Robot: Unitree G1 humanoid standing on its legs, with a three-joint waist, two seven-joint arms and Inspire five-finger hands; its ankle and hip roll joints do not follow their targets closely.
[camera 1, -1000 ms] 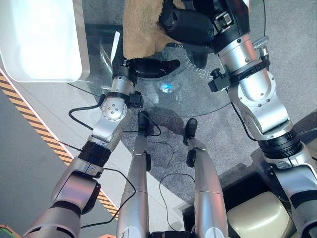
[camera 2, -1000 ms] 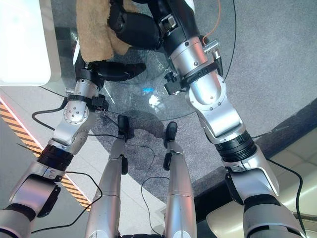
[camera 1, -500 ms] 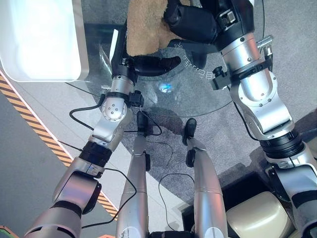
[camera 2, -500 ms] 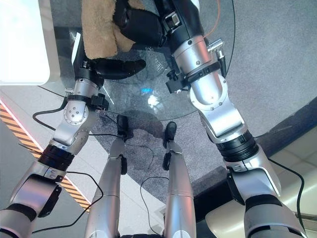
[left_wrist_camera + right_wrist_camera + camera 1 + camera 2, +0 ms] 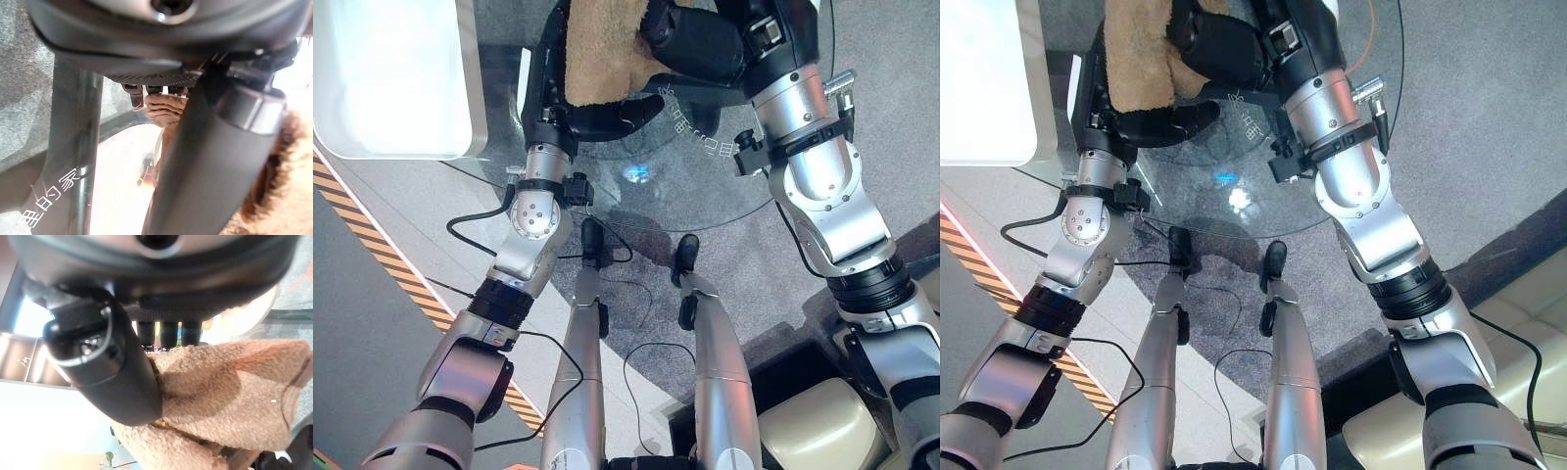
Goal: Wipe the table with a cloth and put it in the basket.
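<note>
My right hand (image 5: 695,44), at the top centre of the head views, has its fingers and thumb curled into the fluffy tan cloth (image 5: 602,49), which is held up above the round glass table (image 5: 705,186). My left hand (image 5: 597,119) sits just below the cloth's lower edge, fingers spread wide above the glass. A white rectangular tray (image 5: 391,78) fills the upper left.

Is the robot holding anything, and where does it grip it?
The right hand pinches the tan fleecy cloth at its edge; the left hand's hold is unclear.
</note>
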